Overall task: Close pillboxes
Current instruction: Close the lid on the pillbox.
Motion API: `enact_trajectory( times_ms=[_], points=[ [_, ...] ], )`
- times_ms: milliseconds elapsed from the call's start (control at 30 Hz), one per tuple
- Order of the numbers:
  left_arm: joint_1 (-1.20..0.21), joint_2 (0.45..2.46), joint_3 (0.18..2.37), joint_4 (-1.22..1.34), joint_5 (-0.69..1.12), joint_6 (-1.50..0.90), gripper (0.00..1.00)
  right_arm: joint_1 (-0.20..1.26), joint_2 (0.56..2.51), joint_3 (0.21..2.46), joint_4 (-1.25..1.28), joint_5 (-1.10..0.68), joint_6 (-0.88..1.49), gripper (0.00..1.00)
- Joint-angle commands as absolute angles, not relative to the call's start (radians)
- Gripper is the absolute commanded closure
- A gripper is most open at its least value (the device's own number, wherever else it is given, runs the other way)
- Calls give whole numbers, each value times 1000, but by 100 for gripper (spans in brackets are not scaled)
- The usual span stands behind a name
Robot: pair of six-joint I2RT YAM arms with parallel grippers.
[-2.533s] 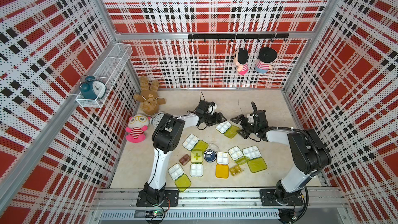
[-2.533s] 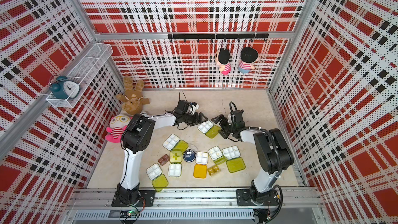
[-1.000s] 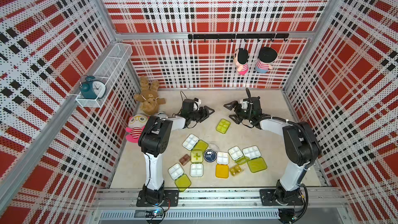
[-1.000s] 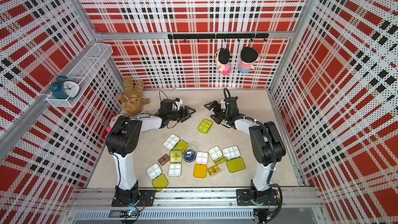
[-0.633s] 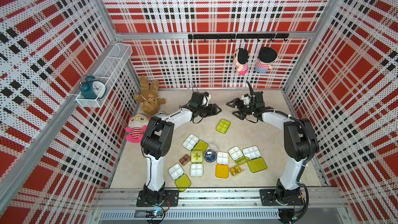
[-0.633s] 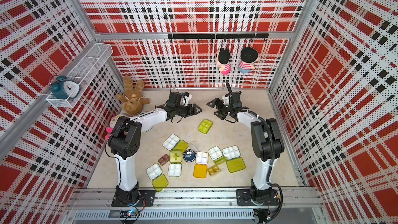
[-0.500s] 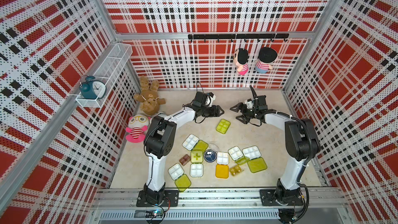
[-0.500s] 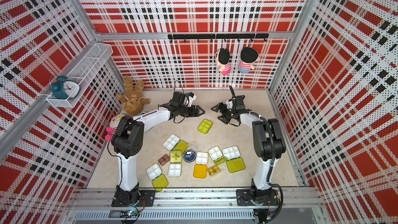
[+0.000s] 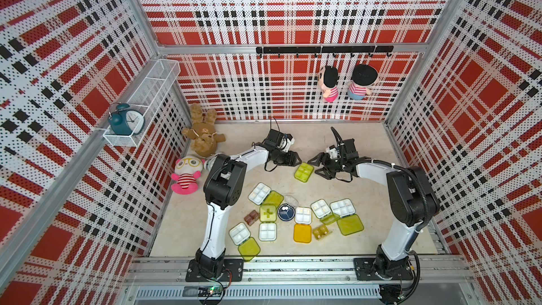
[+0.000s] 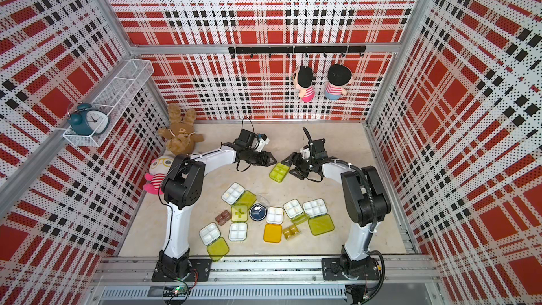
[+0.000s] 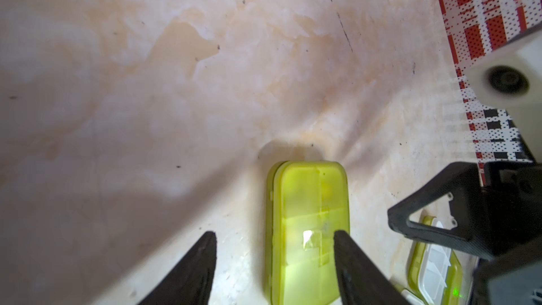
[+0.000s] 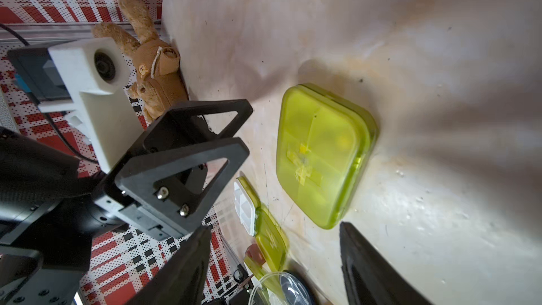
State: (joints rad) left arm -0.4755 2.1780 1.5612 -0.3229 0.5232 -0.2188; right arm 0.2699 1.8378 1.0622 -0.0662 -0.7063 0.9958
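The beige tabletop [image 9: 366, 142] carries the pillboxes. The left arm [image 9: 252, 158] and right arm [image 9: 372, 171], both white, stretch out across it with their black claws low and facing each other. Well behind both claws, toward the arm bases, lies the scatter of pillboxes: open white four-compartment trays [image 9: 342, 207] with lime lids folded back, an orange-lidded tray [image 9: 302, 233], a round navy case [image 9: 286, 212], a small amber case [image 9: 321, 232] and a small brown case [image 9: 251, 217]. The left claw [image 9: 295, 160] stands with its jaws parted and grips nothing. The right claw [image 9: 316, 168] is likewise spread, with nothing between its fingers. Between the two claws, just beside the tips of each, a closed lime pillbox [image 9: 303, 172] lies flat with its lid down. In the left wrist view it runs up between that claw's fingers, one finger overlapping its edge; whether they touch cannot be told. In the right wrist view it sits just ahead of the fingertips.
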Motion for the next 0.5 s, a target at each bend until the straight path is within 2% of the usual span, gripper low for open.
enact_trajectory(
  times_ms=[0,300,467],
  points=[
    [-512,2210,1580,-321,525,-202,35,267,1878,1088,-67,-721,983,33],
    [-530,2243,1602,-314,503,-242,36,265,1923,1085,-100,-728,948,34],
    [-528,2257,1602,-316,507,-247,41,265,1933,1083,-101,-729,944,36]
  ],
)
